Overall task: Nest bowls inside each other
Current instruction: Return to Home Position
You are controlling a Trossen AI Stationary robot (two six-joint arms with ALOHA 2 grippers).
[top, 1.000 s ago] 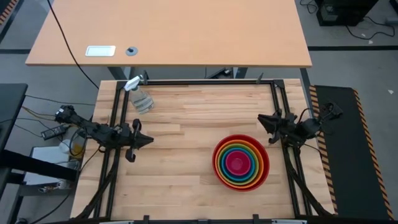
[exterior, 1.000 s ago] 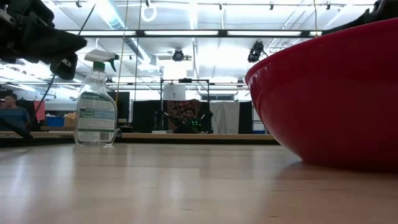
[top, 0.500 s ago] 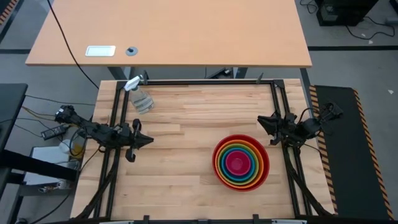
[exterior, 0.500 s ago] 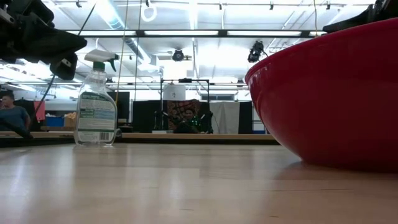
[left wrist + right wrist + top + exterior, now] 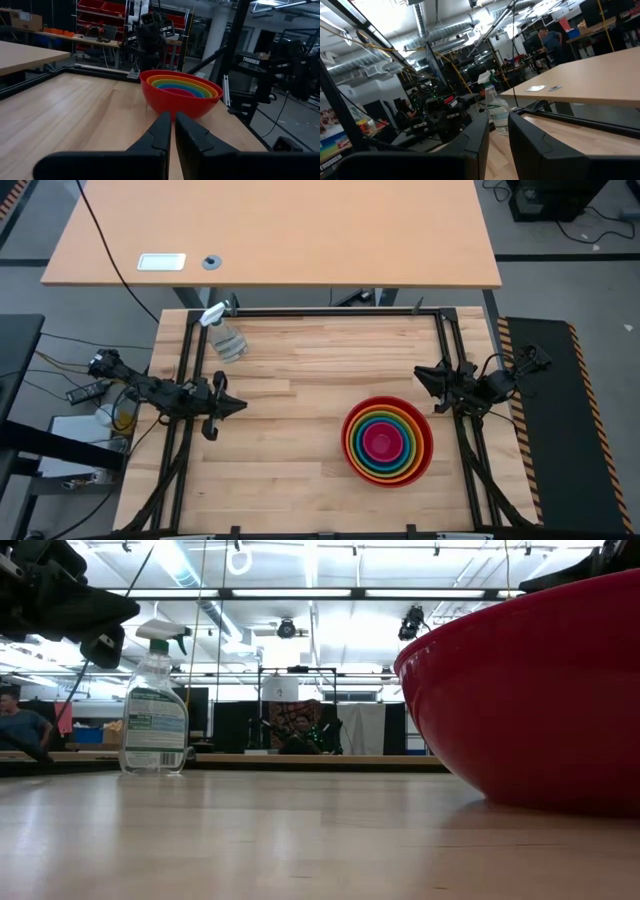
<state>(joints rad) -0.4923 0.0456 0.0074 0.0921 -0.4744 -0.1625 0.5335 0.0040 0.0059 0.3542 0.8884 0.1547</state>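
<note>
The bowls (image 5: 387, 442) sit one inside another as a single stack on the wooden table's right near part. The red one (image 5: 530, 690) is outermost, with orange, green and blue rings inside it and the pink one (image 5: 381, 441) in the middle. The red bowl's base rests on the table. My left gripper (image 5: 243, 405) hovers shut at the table's left edge, pointing level toward the stack (image 5: 181, 92). My right gripper (image 5: 419, 374) hovers at the right edge, beyond the stack. Its fingers (image 5: 498, 121) stand a little apart with nothing between them.
A clear spray bottle (image 5: 225, 335) stands upright at the far left corner, also seen in the low view (image 5: 153, 710). A black frame rail (image 5: 330, 311) runs round the table's edges. A second, light tabletop (image 5: 270, 230) lies beyond the far edge. People are in the room behind.
</note>
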